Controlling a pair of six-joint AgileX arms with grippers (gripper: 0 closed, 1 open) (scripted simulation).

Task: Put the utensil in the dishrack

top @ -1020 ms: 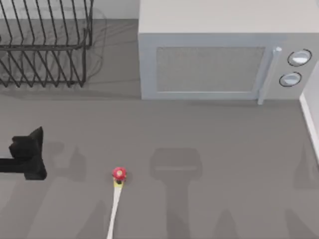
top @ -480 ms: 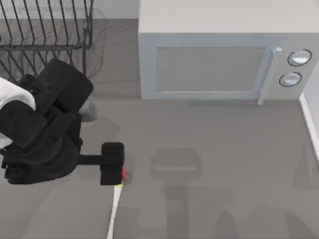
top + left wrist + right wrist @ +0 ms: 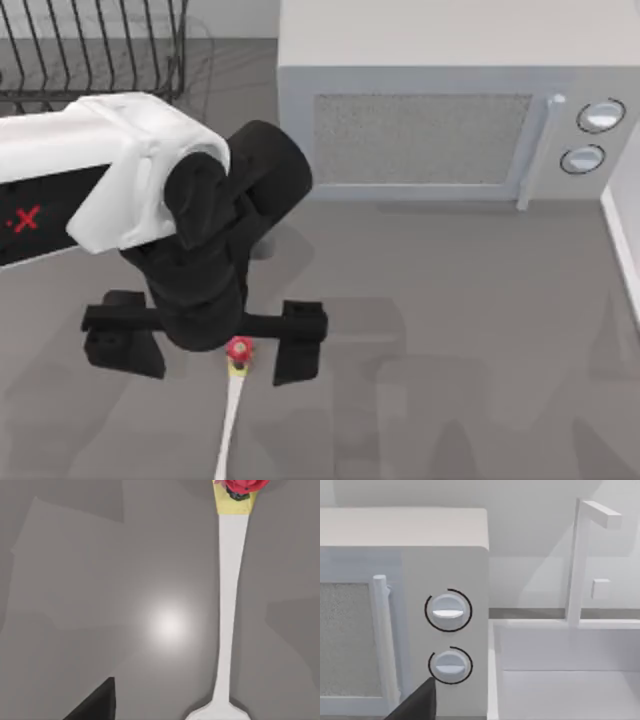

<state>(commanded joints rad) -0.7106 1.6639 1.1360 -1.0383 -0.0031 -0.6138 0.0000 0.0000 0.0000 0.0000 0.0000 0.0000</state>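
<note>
The utensil (image 3: 231, 408) lies on the grey table near the front, its cream-white handle running toward the front edge and its red knob with a yellow band pointing back. My left gripper (image 3: 212, 345) hangs right over the knob end, open wide, with one finger (image 3: 125, 340) to the left and the other (image 3: 300, 342) to the right of the knob. The left wrist view looks straight down on the utensil (image 3: 230, 605). The black wire dishrack (image 3: 100, 50) stands at the back left, partly behind my left arm. My right arm is parked at the right, facing the microwave's knobs.
A grey microwave (image 3: 440, 120) fills the back centre and right; its two round knobs (image 3: 448, 611) are in the right wrist view. A white sink basin (image 3: 560, 670) with a faucet (image 3: 580, 560) stands to its right. Bare table lies right of the utensil.
My left arm has swung in from the left edge across the table. Its open gripper now sits above the utensil's knob. The utensil has not moved.
</note>
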